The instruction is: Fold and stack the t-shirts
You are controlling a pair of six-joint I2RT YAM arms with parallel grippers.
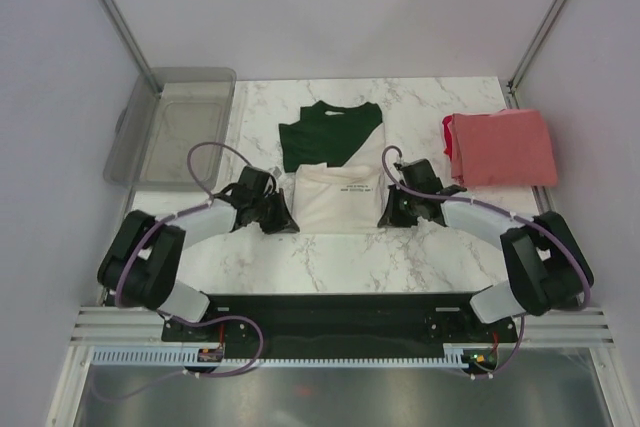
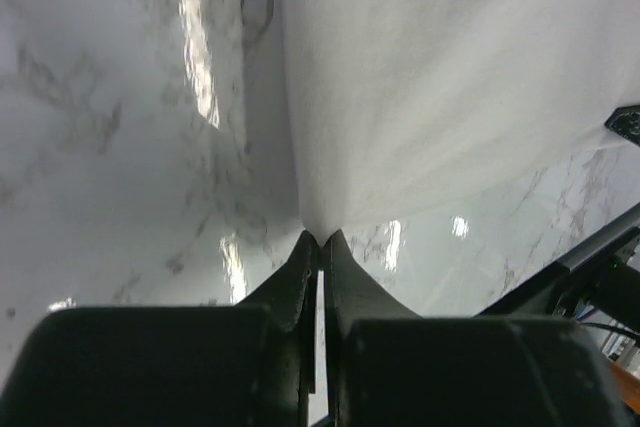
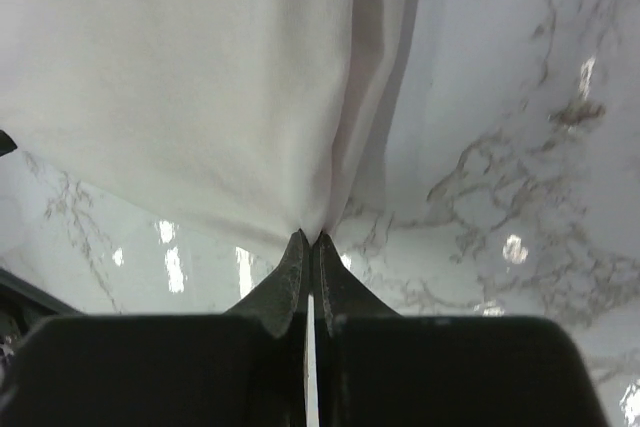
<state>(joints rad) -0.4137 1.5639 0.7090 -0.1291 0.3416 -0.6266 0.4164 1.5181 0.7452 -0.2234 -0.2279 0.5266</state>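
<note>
Shirts lie apart on the marble table (image 1: 300, 259). The cream-white t-shirt (image 1: 335, 195) with dark green sleeves is in the middle of the top view. Its green part is toward the upper side of the frame and its cream part toward the lower side. The coral-red t-shirt (image 1: 503, 147) lies folded at the right side of the frame, well apart from the first one. A grey plastic bin (image 1: 170, 127) is at the upper left, at the left edge of the marble.

The left gripper (image 1: 285, 215) is at the lower left corner of the cream cloth, and the right gripper (image 1: 392, 209) is at its lower right corner. In the left wrist view the two jaws are pressed together on a corner of the cream cloth, which spreads from their tips toward the upper right. In the right wrist view the jaws are also together, clamped on the other corner, and there the cloth spreads toward the upper left with some folds near the tips.
</note>
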